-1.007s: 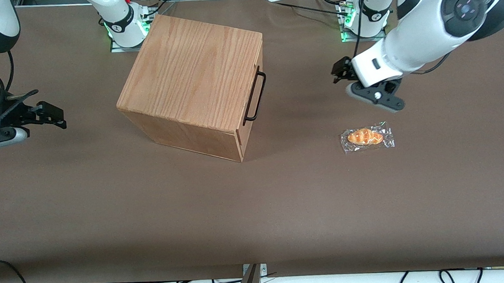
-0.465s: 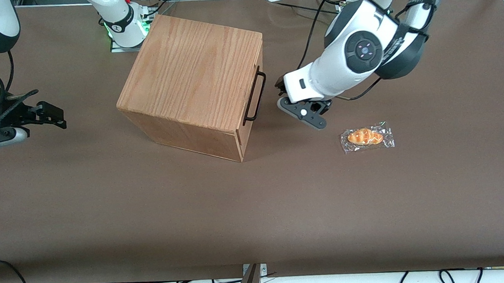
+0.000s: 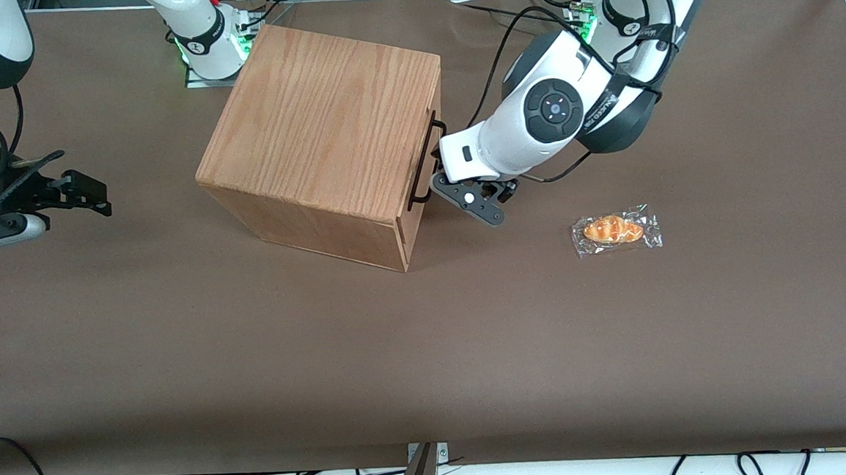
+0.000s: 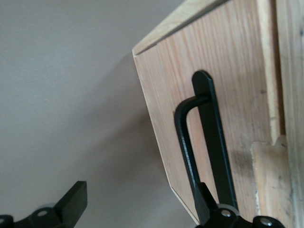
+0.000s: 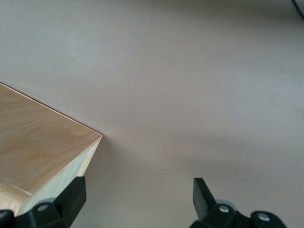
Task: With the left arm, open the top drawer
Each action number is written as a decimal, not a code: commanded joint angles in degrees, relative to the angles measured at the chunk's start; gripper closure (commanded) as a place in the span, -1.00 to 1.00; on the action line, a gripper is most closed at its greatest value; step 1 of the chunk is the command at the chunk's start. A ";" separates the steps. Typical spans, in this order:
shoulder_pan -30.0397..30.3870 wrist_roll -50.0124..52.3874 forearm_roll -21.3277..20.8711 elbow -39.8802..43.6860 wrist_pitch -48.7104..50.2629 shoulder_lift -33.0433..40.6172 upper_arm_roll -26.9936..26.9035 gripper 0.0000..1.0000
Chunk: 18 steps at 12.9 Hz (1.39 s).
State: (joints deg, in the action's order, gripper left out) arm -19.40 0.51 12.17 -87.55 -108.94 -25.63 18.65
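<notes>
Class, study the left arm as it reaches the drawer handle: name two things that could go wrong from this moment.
1. The gripper is open and off-centre on the black handle: one finger is right at the bar, so closing may miss it.
2. The top drawer is shut; a pull might drag the whole wooden box across the table.

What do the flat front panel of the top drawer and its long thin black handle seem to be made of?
The top drawer's pale flat front panel looks like unvarnished wood: straight grain lines, matte surface. Its thin black handle seems to be bent metal rod, smooth with a slight sheen. The black gripper, open, sits at that handle.
</notes>
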 commanded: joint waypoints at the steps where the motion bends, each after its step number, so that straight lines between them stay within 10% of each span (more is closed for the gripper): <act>1: -1.78 -0.15 1.02 2.12 -0.04 -2.23 -0.55 -1.00; 18: -0.46 -0.94 -6.36 1.33 4.00 -2.50 -0.99 -1.00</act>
State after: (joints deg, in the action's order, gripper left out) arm -20.23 0.39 9.52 -86.60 -106.93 -28.33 17.77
